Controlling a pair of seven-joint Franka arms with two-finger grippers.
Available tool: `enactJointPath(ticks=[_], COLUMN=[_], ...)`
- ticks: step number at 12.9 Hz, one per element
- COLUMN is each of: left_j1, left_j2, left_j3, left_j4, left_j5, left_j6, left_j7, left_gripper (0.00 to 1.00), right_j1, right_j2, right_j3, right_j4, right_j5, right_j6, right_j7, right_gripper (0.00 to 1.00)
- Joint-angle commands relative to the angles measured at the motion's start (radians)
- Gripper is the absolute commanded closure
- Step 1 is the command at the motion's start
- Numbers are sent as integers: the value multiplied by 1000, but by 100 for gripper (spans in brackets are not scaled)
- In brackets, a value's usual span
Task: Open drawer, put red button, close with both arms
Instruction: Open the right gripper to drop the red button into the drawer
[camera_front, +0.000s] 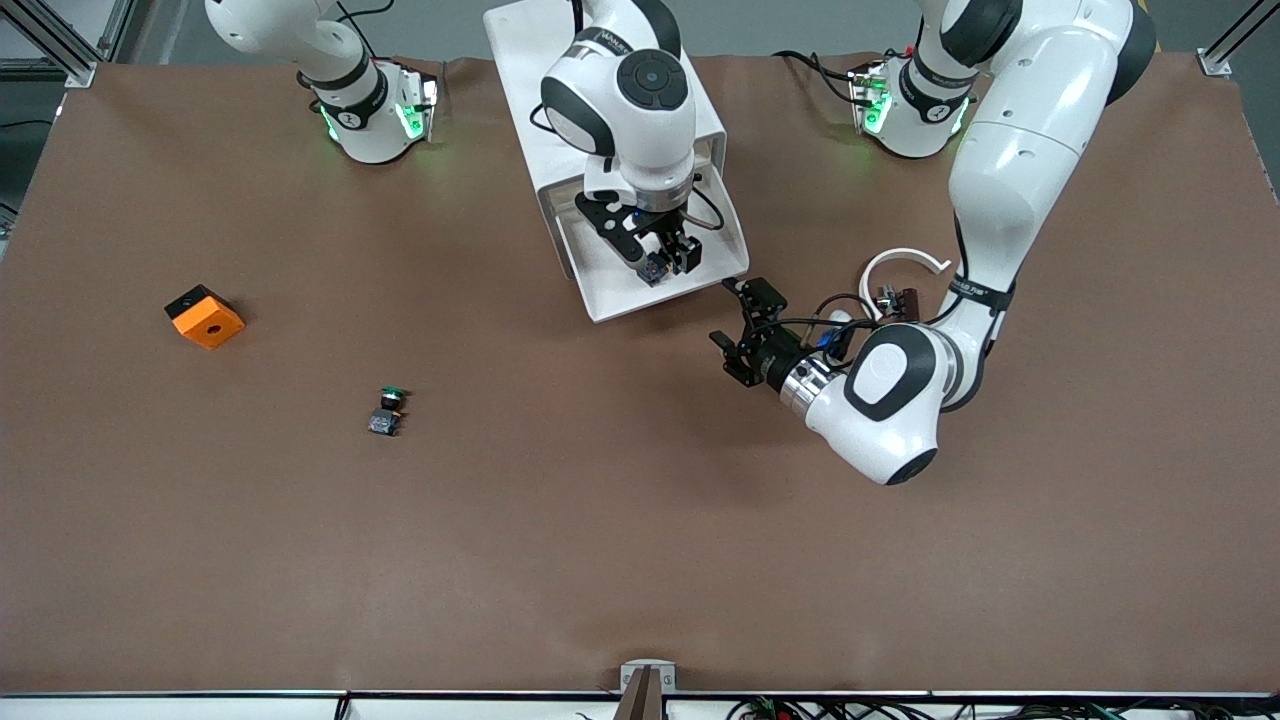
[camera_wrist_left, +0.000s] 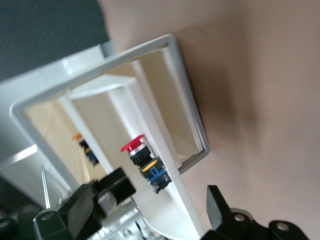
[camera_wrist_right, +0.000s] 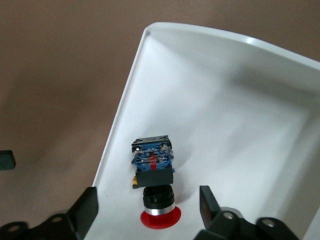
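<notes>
Right gripper (camera_front: 668, 262) jaws are released, spread on either side of the red button (camera_wrist_right: 153, 182) without touching it. The button lies on its side on the floor of the drawer (camera_front: 610, 290), so I'd call the drop done. In the left wrist view it sits close to the drawer's front rim.

Left gripper (camera_front: 738, 328) jaws are also spread wide, gripping nothing. It sits high over the counter (camera_front: 600, 520), just beside the front corner of the drawer on the left arm's end, pointed at that corner.

Status as I read it:
- Drawer pulled out of the cabinet (camera_front: 520, 60): done.
- Red button in the drawer: done, lying loose, not upright.
- Right gripper clear of the drawer: not yet, it hangs directly above the button.
- Close with both arms: not started, drawer is fully extended.

Roughly two thirds through, I'd say. What's left is lifting the right arm out and getting both grippers on the drawer front to push it home.

Green-capped switch (camera_front: 386, 410) and orange block (camera_front: 204, 317) sit untouched on the counter toward the right arm's end, well apart from the drawer and nearer the front camera.

Risk: the loose button may roll when the drawer gets shoved.
</notes>
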Motion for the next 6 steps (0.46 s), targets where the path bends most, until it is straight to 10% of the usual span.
enactJointPath(ticks=[1, 6], left_j1=[-2, -66], left_j2=[-50, -188], left_j3=[-6, -20], left_j4=[25, 22], left_j5=[117, 437], left_j6=[4, 119], left_j7=[216, 559], left_gripper=[0, 0], right_j1=[-18, -259], right_j2=[1, -70], right_j3=[-8, -8], right_j4=[55, 150], right_j5=[-13, -1], right_j6=[-41, -299], right_j7=[-27, -507], right_gripper=[0, 0])
